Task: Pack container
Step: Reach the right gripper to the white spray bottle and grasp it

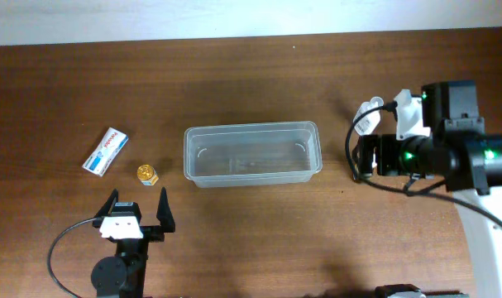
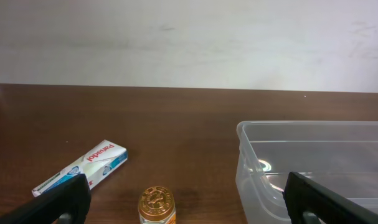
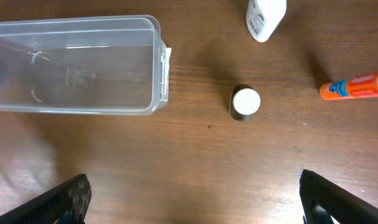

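One box point(image 2: 83, 167) reads "Panadol", left of the one clear container point(image 1: 251, 155). One gold-capped bottle point(image 1: 147, 173) stands between them. The left gripper point(image 1: 137, 211) and right gripper point(image 1: 359, 157) both gape wide.

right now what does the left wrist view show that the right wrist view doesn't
Only the left wrist view: a white and blue box and a gold-capped bottle, both left of the container.
Only the right wrist view: a white bottle, a small white-capped jar and an orange tube.
Both: the empty container on the brown table.
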Available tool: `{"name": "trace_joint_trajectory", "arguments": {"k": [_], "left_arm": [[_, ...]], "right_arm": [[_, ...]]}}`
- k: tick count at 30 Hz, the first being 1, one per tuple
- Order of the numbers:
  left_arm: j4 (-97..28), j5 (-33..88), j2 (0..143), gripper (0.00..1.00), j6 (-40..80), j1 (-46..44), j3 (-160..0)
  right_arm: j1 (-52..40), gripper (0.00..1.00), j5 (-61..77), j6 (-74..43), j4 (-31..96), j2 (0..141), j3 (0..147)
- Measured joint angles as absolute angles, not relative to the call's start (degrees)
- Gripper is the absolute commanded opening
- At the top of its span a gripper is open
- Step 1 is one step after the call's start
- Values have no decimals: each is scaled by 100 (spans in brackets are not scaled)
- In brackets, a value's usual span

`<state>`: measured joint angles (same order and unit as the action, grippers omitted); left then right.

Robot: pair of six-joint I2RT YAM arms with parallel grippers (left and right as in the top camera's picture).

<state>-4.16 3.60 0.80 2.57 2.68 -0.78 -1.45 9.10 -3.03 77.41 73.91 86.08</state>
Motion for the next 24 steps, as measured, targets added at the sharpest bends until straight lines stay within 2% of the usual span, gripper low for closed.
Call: {"name": "trace_joint_trajectory", "arguments": {"k": [5, 15, 24], "left_arm": [[-416, 360, 80, 99, 257, 266, -78], [-416, 360, 80, 99, 257, 268, -78], [-416, 360, 80, 99, 257, 268, -78]], "right_arm": [[-145, 98, 921, -303, 7839, 7942, 9096], [-78, 98, 847, -495, 8101, 10154, 11292], [491, 98, 799, -541, 7498, 10951, 11518]]}}
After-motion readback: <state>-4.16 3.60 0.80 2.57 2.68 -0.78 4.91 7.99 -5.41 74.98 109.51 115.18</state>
